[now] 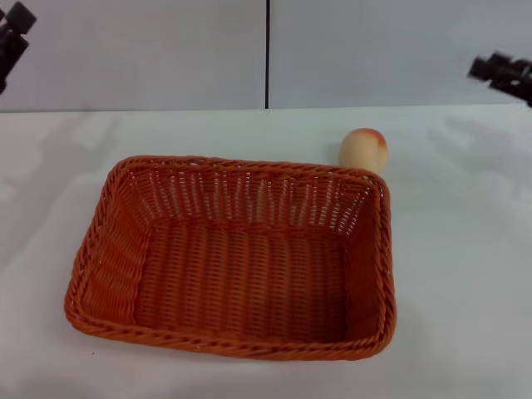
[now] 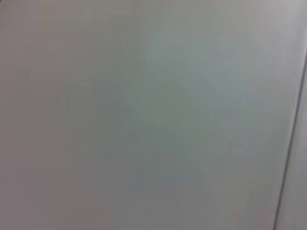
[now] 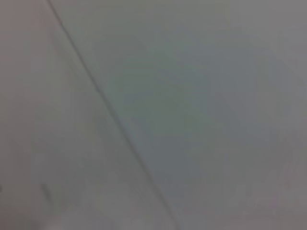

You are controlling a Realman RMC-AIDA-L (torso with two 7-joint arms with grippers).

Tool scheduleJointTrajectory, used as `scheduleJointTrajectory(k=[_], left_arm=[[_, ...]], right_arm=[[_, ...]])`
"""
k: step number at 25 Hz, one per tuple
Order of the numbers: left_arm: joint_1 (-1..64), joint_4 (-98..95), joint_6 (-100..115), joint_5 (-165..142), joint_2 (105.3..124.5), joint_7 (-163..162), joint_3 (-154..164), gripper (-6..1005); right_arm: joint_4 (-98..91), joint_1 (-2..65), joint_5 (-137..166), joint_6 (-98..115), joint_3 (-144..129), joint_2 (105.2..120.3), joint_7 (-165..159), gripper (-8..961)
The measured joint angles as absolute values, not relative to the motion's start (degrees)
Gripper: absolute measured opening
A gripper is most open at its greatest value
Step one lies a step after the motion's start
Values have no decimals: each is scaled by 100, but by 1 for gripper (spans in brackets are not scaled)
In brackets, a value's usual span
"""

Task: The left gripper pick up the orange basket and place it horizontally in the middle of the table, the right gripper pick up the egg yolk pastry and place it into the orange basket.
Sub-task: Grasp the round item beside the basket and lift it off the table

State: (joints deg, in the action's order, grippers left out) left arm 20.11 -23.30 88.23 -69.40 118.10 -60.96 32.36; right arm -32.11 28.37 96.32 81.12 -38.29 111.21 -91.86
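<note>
The orange basket (image 1: 237,258) lies flat on the white table (image 1: 465,274), a little left of centre, with nothing inside it. Just behind its far right corner sits the egg yolk pastry (image 1: 364,150), a pale cream ball with an orange-red top. High at the far left edge of the head view I see the left gripper (image 1: 12,37) as a dark shape. The right gripper (image 1: 504,73) shows as a dark blocky shape at the far right edge. Both hang well away from the basket and pastry. Neither wrist view shows a task object.
A grey back wall with a dark vertical seam (image 1: 267,54) stands behind the table. Both wrist views show only plain grey surface with a thin dark line (image 3: 110,115).
</note>
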Motion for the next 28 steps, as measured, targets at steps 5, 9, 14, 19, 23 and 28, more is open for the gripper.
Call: scheduleJointTrajectory(k=[5,9,14,19,23,28], left_arm=[[2075,-2105,8955,-6911,11796,-6047,3251,586],[2072,-2066,9012,-6908,11807,-6043,3255,586],[2070,-2020,9036,-6907,11810,-6040,3258,586],[2065,-1778,9072,-6929,11813,-6023,3261,586],[2044,-1746,9122,-6931,11809,-6019,3261,587],[2050,-1724,9130,-6926,11808,-6041,3261,587]], right_arm=[[-3292,3801,11969,8186,-3476,10774,-10476,554],[-3291,4361,12818,8138,-3755,10685,-10966,554],[-3283,4779,13035,7886,-4637,10707,-11293,553],[-3278,4967,13076,7446,-5425,10872,-11587,552],[-3298,5035,13135,7175,-5779,11038,-11702,552],[-3332,5075,13182,6905,-5812,11192,-11707,551]])
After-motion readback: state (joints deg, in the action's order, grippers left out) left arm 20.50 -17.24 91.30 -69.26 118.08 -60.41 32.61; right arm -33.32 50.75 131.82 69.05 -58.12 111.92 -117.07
